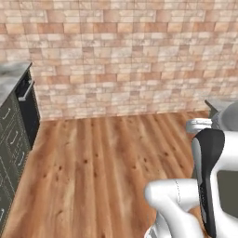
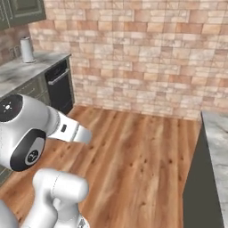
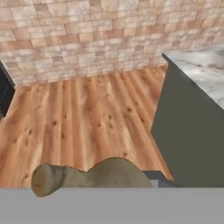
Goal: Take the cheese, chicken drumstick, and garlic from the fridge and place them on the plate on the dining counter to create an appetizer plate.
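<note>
You have the drumstick [image 3: 87, 177] low in the hand view, lying across the bottom of the picture with its thin bone end to the left and its thick end to the right, pressed close against the camera. The claw's fingertips are hidden behind it, so you cannot see the jaws themselves; the drumstick sits right where they would be, so it looks gripped, yet you cannot tell for sure.

Ahead of the hand, the wooden floor [image 3: 83, 118] runs up to a brick wall [image 3: 109, 35]. To the right in that view stands the dining counter [image 3: 199, 72], its marbled grey-white top above a dark side face. You see the same counter at the right edge of the right base view [image 2: 218, 147], and a corner of it at the right of the left base view [image 1: 218, 104].

On the left in the right base view, a black-fronted oven [image 2: 60, 87] sits under a marbled worktop [image 2: 26, 71], with a pale cylinder [image 2: 27, 50] standing upright on it. The white arm [image 2: 40, 129] rises at the lower left there.
</note>
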{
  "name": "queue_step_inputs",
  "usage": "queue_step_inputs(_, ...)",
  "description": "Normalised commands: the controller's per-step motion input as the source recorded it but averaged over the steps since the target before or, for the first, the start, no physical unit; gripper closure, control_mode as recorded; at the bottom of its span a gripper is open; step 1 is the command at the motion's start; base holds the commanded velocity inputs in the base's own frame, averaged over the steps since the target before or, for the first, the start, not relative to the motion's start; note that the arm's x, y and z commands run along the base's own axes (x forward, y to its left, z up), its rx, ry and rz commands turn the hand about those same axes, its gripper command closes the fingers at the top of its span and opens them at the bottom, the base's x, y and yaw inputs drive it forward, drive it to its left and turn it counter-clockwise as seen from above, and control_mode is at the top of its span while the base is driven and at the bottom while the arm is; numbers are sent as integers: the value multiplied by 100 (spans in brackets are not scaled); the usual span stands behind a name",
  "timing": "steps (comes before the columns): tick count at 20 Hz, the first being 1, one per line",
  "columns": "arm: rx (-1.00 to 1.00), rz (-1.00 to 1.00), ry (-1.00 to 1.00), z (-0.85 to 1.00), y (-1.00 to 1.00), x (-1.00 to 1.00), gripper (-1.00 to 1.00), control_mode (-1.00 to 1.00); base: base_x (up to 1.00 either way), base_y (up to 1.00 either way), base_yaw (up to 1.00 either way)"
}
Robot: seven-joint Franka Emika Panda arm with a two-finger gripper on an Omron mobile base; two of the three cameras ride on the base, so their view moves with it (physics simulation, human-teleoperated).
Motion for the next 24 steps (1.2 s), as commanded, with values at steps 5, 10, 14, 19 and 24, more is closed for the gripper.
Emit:
queue_step_inputs(5, 0, 0, 0, 0, 0, 0, 100, 100, 100, -18, -26)
queue_step_inputs(10, 0, 0, 0, 0, 0, 0, 100, 100, 100, -8, -35)
queue_step_inputs(14, 0, 0, 0, 0, 0, 0, 100, 100, 100, 0, -37)
queue_step_inputs(19, 0, 0, 0, 0, 0, 0, 100, 100, 100, 0, -38)
queue_step_inputs(24, 0, 0, 0, 0, 0, 0, 100, 100, 94, 0, -39)
